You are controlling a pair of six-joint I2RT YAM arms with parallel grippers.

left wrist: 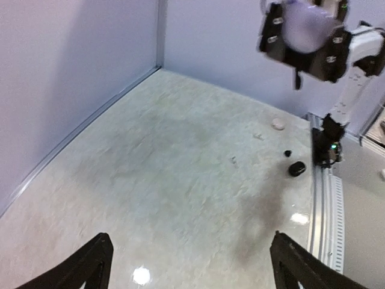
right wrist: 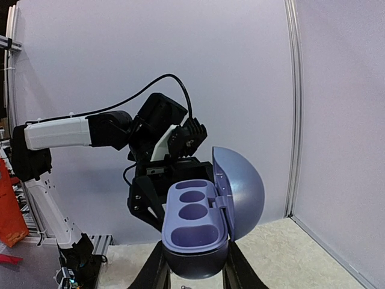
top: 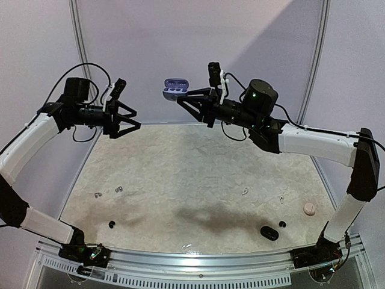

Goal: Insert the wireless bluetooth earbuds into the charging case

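My right gripper (top: 184, 96) is raised over the far edge of the table, shut on the purple charging case (right wrist: 195, 223). The case's lid stands open, and I see nothing in its wells. The same case (top: 174, 87) also shows from above. Facing it to the left, my left gripper (top: 137, 119) hangs in the air, open and holding nothing. Its fingers (left wrist: 96, 265) are spread wide in its own wrist view. Earbuds lie loose on the mat: a black one (top: 112, 224) near left, white ones (top: 119, 188) beside it, a black one (top: 282, 224) and a white one (top: 245, 192) on the right.
A black oval case (top: 269, 232) lies near the right front edge. A pale round case (top: 310, 208) sits to its right. Purple walls close in the back and sides. A metal rail (top: 192, 265) runs along the front between the arm bases.
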